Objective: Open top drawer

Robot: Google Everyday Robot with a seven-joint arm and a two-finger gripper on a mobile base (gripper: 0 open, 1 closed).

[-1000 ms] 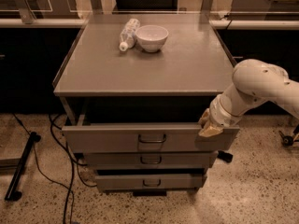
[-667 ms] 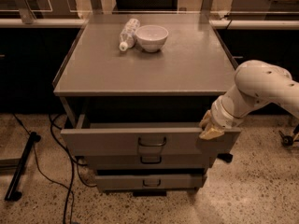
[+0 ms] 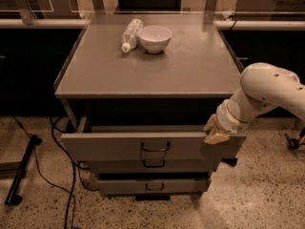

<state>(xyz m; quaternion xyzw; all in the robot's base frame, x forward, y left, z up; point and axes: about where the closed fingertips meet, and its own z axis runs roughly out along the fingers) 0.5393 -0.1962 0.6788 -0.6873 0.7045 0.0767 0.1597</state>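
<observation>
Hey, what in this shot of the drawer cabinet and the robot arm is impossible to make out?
1. Camera view: inside of the wide grey metal top drawer, pulled partly out: dark, shaded by the grey cabinet top.
2. Tan pincer at that drawer's upper right corner: its hold on the edge is hidden by its own wrist.
3. White robot arm: cut off by the right edge.

- We see the top drawer (image 3: 114, 147) standing partly out below the surface (image 3: 157, 75).
- Our hand (image 3: 217, 133) sits at the drawer front's right upper edge.
- On the surface, a white bowl (image 3: 154, 38) rests just beside a bottle (image 3: 131, 34) lying on its side.
</observation>
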